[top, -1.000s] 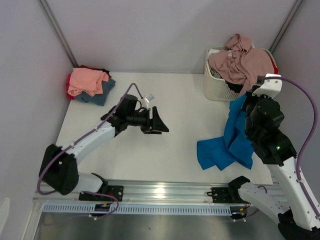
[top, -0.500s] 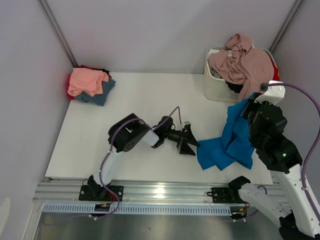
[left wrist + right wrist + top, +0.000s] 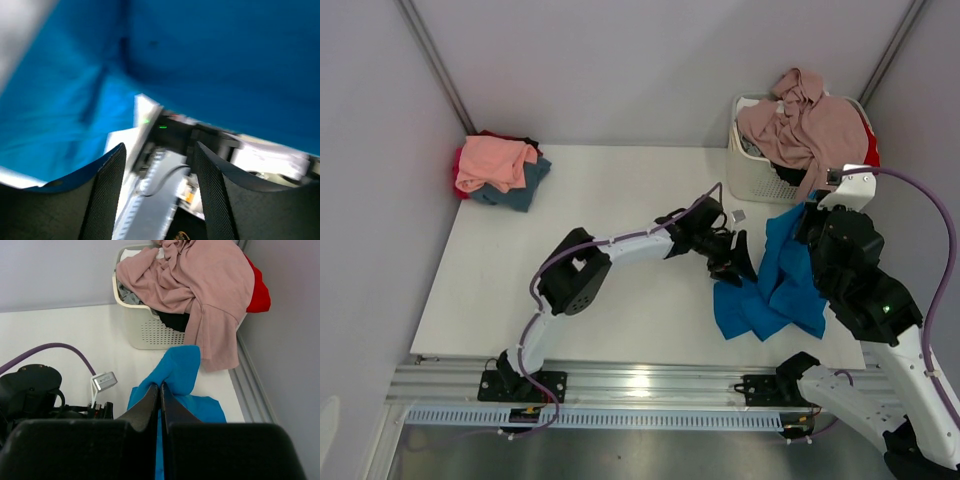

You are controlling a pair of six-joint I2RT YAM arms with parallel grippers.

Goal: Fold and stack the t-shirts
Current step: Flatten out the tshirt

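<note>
The left wrist view is blurred; from above, the right gripper (image 3: 160,388) is hidden under its arm. The bright blue t-shirt (image 3: 775,285) is pinched in its closed jaws near the tabletop's (image 3: 620,200) right edge. The left gripper (image 3: 734,262), parted and holding nothing, is seen at the shirt's left side.

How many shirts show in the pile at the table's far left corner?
4: salmon pink shirt on top, slate blue-grey shirt under it, red shirt at left edge, black shirt at back. Others may be hidden.
</note>
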